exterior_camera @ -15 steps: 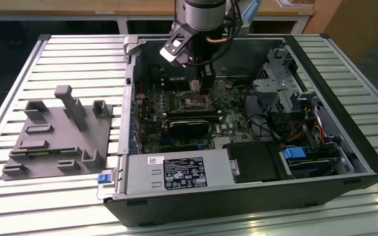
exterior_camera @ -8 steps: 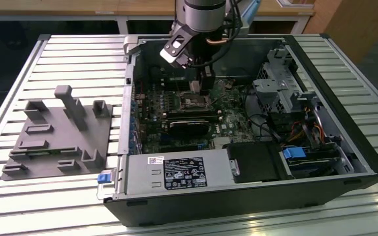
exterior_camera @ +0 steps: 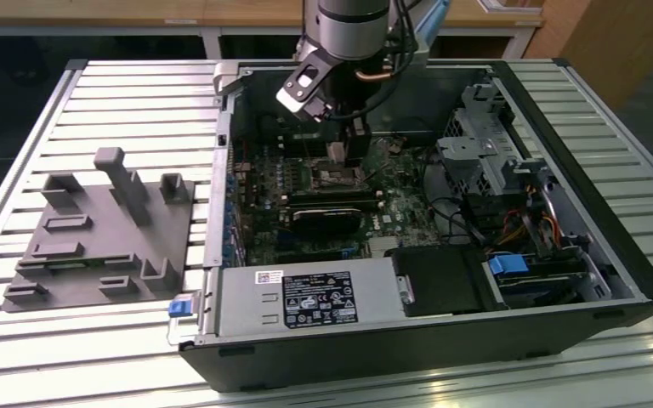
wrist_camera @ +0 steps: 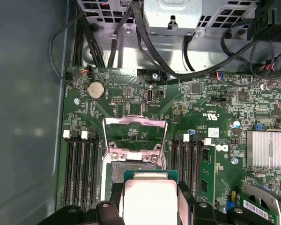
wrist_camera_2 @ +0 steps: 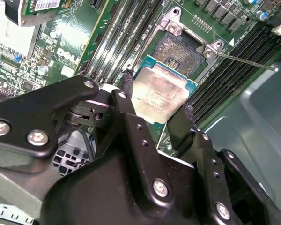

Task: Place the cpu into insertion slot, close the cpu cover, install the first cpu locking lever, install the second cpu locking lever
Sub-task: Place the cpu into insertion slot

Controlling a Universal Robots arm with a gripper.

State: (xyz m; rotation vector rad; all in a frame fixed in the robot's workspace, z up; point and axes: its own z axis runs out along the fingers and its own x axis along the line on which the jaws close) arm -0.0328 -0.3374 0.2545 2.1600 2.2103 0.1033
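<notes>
1. Exterior view: I see my gripper [exterior_camera: 347, 144] hanging inside the open computer case [exterior_camera: 417, 353], over the motherboard [exterior_camera: 400, 204].
2. Second wrist view: its fingers pinch the cpu [wrist_camera_2: 159, 96] flat by two opposite edges. The bare insertion slot [wrist_camera_2: 182, 50] lies just past the fingertips.
3. First wrist view: the cpu cover [wrist_camera: 136, 121] stands tilted open beyond the slot.

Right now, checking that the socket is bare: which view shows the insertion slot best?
The second wrist view: the insertion slot lies open, its pin field in plain sight beyond the cpu. In the first wrist view the cpu hides part of it; in the exterior view it is a small square below the gripper.
</notes>
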